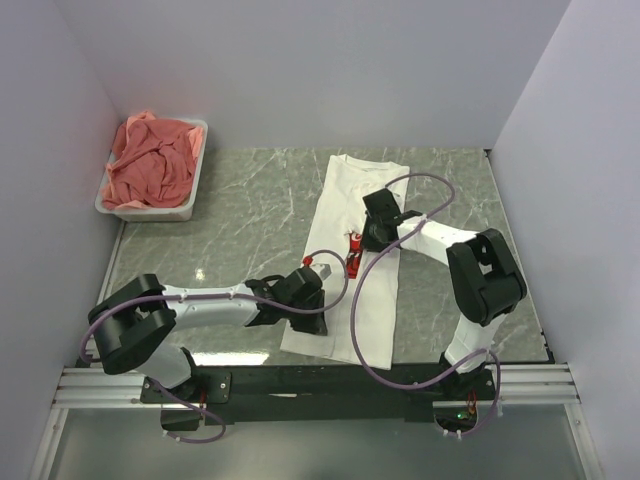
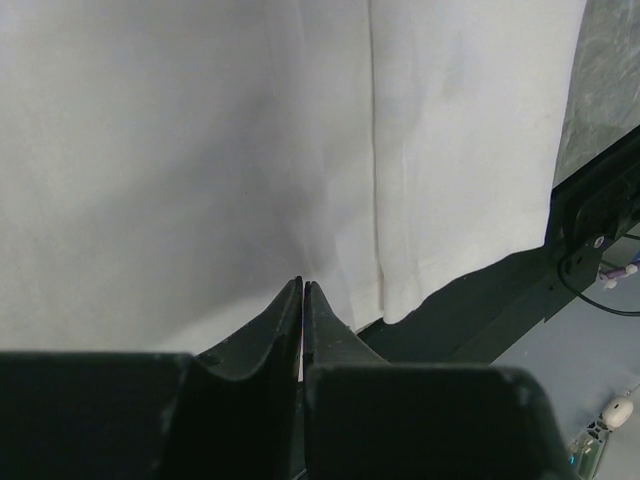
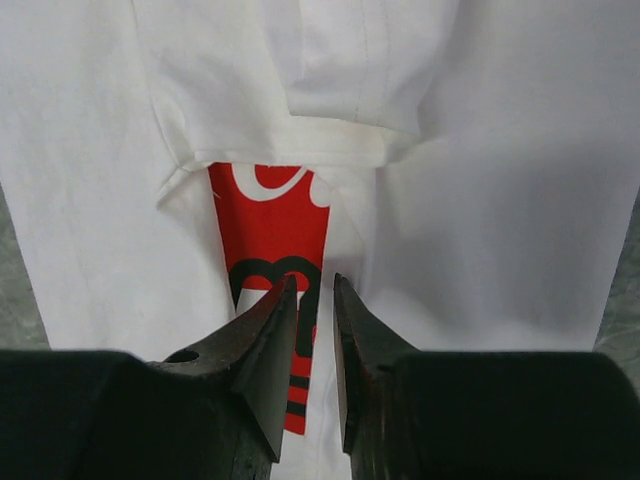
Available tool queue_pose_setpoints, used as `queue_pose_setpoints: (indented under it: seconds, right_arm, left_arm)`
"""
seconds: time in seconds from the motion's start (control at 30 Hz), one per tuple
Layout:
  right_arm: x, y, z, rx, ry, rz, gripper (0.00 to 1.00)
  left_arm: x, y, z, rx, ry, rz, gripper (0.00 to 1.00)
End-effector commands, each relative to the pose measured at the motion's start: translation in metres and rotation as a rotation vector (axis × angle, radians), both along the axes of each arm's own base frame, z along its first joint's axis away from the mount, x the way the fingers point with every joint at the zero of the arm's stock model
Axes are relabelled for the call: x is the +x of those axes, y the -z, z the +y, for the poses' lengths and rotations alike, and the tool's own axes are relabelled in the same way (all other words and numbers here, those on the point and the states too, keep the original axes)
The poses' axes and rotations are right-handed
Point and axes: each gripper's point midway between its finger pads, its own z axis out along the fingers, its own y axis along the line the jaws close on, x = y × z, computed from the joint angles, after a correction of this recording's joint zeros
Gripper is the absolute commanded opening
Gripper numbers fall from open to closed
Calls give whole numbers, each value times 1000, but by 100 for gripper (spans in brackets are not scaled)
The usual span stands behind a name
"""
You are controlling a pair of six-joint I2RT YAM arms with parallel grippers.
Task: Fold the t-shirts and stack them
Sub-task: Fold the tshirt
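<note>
While the white t-shirt lies folded into a long strip on the table, its long axis running near-to-far and leaning slightly right, I see the left gripper pressed together at its near end. The right gripper stands narrowly parted over the red print.

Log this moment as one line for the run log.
stage: folding white t-shirt | left gripper: shut at its edge | right gripper: narrowly open over red print | pink t-shirts: in tub

A grey marbled tabletop — plain white walls enclose it on three sides. Lighting is even and soft.
</note>
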Motion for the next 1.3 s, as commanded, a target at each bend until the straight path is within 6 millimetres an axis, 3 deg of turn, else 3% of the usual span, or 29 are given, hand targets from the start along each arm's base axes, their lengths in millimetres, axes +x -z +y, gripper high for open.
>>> queue_pose_setpoints:
  seconds: [0.0,0.33,0.77,1.07,1.27]
  right_arm:
    - [11,-10,2,-17,18,-45,29]
    - [8,-25,-7,-17,41,-84,29]
    - [20,-12,-15,-82,61,-73,28]
    - [29,-7,0,-48,35,-61,24]
    - [26,7,13,-30,13,-33,23]
  left_arm:
    - [-3,-3,-7,-35,7,2,10]
    - [-10,9,-1,-11,5,20,9]
    - [-15,10,-1,-3,24,20,8]
    - [-16,10,-3,-8,28,23,8]
    - [-18,11,-6,-6,40,26,8]
